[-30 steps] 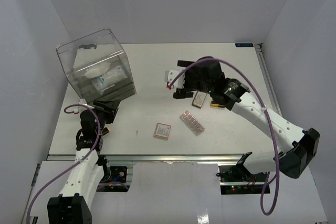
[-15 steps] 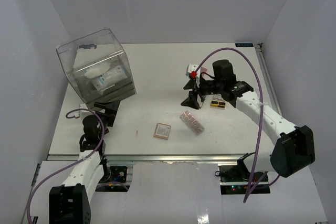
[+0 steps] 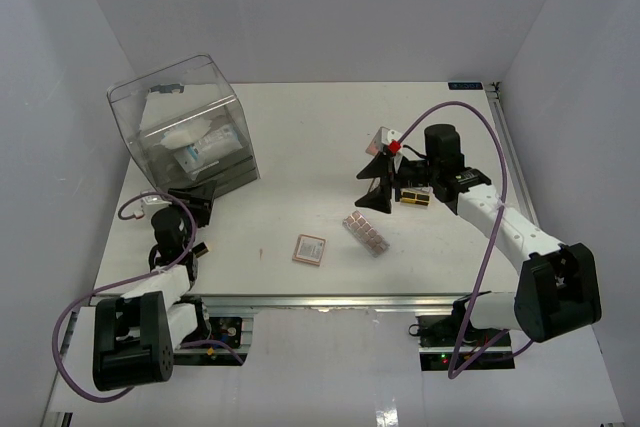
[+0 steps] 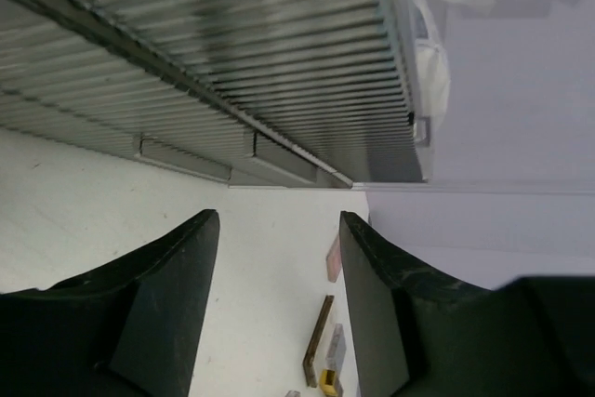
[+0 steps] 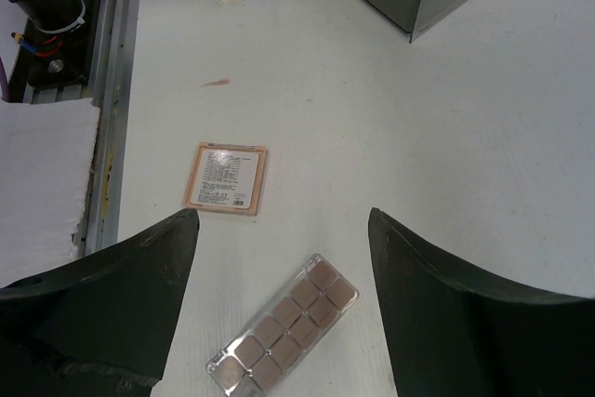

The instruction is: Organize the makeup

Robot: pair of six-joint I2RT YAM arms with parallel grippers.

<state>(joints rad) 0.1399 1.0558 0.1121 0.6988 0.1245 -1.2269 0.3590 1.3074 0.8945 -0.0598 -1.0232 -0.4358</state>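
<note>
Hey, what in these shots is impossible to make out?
Clear box contents, top view: reflections on the walls blur them.
Pink palette print, right wrist view: too small.
Items beyond the left claw, left wrist view: tiny, edge-on, cut by bottom edge.

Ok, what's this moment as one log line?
left gripper open, by clear box | right gripper open, near pink strip | nothing held

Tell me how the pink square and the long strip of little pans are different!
The pink palette is square; the multi-pan strip is long and narrow. The palette shows a printed label; the strip shows two rows of brownish-pink pans. Both lie flat on the white table, untouched.
</note>
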